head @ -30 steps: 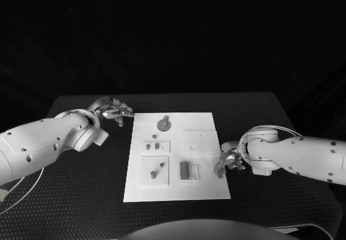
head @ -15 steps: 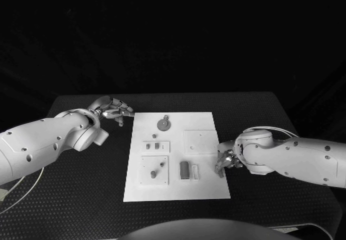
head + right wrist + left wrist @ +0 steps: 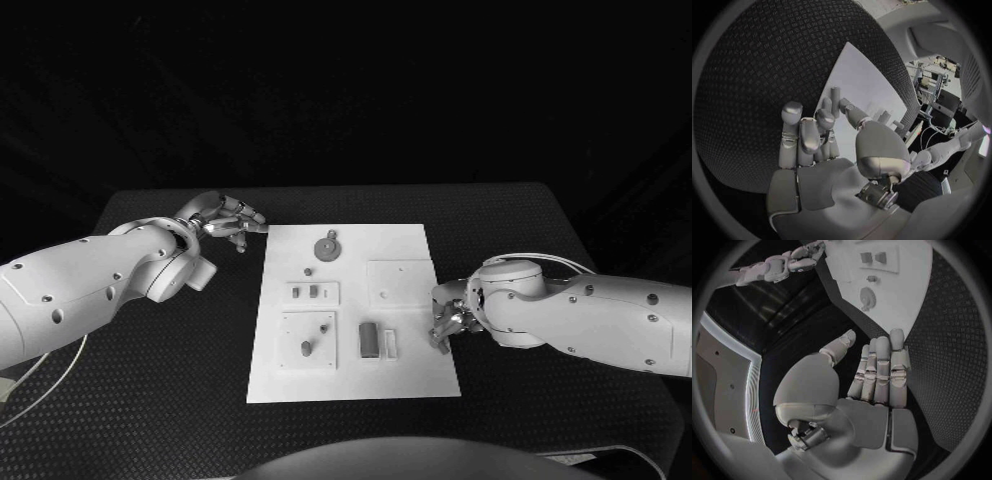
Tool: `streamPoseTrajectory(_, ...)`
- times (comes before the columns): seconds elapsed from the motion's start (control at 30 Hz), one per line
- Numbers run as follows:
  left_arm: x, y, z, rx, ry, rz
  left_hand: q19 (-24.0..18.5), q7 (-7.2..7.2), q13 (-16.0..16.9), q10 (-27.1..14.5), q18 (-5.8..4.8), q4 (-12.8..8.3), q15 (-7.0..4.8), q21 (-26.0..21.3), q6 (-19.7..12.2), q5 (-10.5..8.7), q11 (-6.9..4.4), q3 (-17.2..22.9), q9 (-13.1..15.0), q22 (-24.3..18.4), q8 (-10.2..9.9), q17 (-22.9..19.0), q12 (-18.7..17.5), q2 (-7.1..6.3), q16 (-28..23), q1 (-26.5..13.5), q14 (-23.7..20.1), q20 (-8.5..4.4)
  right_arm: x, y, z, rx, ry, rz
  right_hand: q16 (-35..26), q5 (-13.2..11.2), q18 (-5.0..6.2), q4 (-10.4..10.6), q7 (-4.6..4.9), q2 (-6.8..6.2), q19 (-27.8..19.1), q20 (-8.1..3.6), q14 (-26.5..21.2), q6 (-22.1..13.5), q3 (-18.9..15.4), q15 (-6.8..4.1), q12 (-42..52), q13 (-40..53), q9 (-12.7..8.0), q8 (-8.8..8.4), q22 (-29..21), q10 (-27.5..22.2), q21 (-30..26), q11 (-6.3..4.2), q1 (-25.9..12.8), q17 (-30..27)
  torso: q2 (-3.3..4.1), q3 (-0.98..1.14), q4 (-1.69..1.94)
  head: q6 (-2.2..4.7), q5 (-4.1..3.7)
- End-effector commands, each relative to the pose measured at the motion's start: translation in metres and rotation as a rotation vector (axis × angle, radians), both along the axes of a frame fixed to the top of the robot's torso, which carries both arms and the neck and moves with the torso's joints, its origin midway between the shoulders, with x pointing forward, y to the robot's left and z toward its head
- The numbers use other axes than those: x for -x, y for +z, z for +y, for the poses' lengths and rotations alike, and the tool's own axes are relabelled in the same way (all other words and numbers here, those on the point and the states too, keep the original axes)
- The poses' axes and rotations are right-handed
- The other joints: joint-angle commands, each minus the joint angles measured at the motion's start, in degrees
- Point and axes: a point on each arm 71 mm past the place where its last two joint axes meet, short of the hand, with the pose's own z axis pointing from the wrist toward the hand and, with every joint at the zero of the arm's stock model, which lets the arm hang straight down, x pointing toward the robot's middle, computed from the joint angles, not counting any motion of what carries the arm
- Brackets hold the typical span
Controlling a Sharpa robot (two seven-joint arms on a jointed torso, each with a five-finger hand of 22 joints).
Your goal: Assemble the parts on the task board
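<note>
A small grey part (image 3: pixel 440 340) is pinched by the right robot hand (image 3: pixel 453 322) at the task board's (image 3: pixel 410 375) near right edge; farther off, the left robot hand (image 3: pixel 224 220) is held empty, fingers spread, beside the board's far left corner on the table (image 3: pixel 173 400)

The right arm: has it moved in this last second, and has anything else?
The right arm barely moved, turning the right hand slightly at the task board's right edge. It holds a small grey part. The left hand and the parts kept their places.
</note>
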Motion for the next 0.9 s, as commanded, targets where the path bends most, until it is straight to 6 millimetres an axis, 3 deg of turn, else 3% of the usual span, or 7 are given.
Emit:
streamPoseTrajectory(0.03, 0.000, 0.001, -0.002, 0.003, -0.013, 0.001, 0.32, 0.48, 0.06, -0.43, 4.04, 0.39, -0.17, -0.36, -0.02, -0.22, -0.03, 0.01, -0.06, 0.07, 0.33, 0.09, 0.06, -0.10, -0.24, -0.39, 0.35, -0.12, 0.002, -0.004, -0.002, -0.042, -0.040, -0.024, 0.23, 0.17, 1.23, -0.03, 0.77, 1.34, -0.30, 0.16, 0.62, -0.47, -0.33, -0.14, 0.45, 0.14, 0.02, -0.58, 1.21, 0.13, 0.39, -0.10, 1.59, 0.33, -0.02, -0.02, 0.04, 0.09, 0.07)
streamPoseTrajectory(0.23, 0.000, 0.001, -0.001, 0.002, -0.012, 0.001, 0.33, 0.48, 0.07, -0.43, 4.04, 0.38, -0.18, -0.37, -0.02, -0.22, -0.03, 0.02, -0.06, 0.09, 0.34, 0.10, 0.06, -0.10, -0.24, -0.37, 0.35, -0.12, 0.007, 0.000, 0.001, -0.155, -0.112, -0.006, 0.44, 0.17, 1.23, 0.01, 0.66, 1.70, -0.06, 0.15, 0.79, -0.16, -0.82, -0.24, 0.91, 0.30, 0.06, -0.50, 1.24, 0.45, 0.67, -0.20, 1.49, 0.69, -0.02, 0.00, 0.07, 0.09, 0.21)
streamPoseTrajectory(0.5, 0.000, 0.000, -0.002, -0.002, -0.014, 0.003, 0.34, 0.48, 0.07, -0.43, 4.04, 0.37, -0.18, -0.38, -0.02, -0.22, -0.04, 0.02, -0.07, 0.12, 0.35, 0.11, 0.06, -0.11, -0.23, -0.34, 0.36, -0.12, -0.001, 0.017, 0.003, -0.351, -0.292, 0.000, 0.45, 0.17, 1.23, 0.03, 0.61, 1.39, 0.08, 0.06, 0.73, -0.04, -1.21, -0.30, 1.03, 0.33, 0.03, -0.53, 1.25, 0.53, 0.87, -0.24, 1.34, 0.58, -0.01, -0.04, -0.01, 0.12, 0.24)
streamPoseTrajectory(0.9, 0.001, 0.000, -0.002, -0.004, -0.015, 0.004, 0.36, 0.47, 0.09, -0.44, 4.06, 0.23, -0.19, -0.42, -0.03, -0.22, -0.04, 0.05, -0.09, 0.17, 0.38, 0.13, 0.06, -0.20, -0.23, -0.15, 0.37, -0.13, 0.002, 0.013, 0.016, -0.422, -0.360, 0.120, 0.26, 0.22, 1.23, 0.24, 0.65, 0.83, 0.04, -0.01, 0.46, 0.00, -1.69, -0.31, 0.54, 0.09, -0.13, -0.73, 1.14, 0.22, 0.86, -0.22, 0.42, 0.08, 0.00, -0.05, -0.09, -0.08, 0.18)
